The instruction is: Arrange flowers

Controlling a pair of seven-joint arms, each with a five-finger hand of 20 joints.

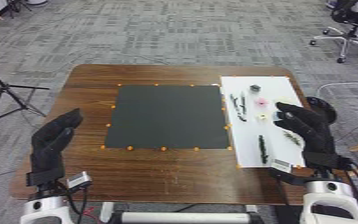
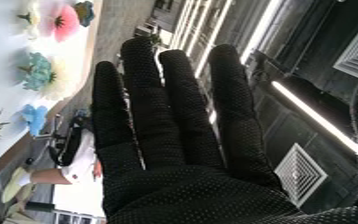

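Flowers (image 1: 261, 102) lie on a white sheet (image 1: 246, 152) beside the dark mat (image 1: 167, 117) on a brown table (image 1: 91, 85). The right hand (image 1: 307, 125) is above the sheet, fingers straight; the left hand's (image 1: 53, 135) are relaxed. Grey carpet (image 1: 158, 35) beyond.

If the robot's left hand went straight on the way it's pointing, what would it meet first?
Probably nothing: the left hand points forward over the brown table, left of the dark mat. That way looks free, though its height is unclear.
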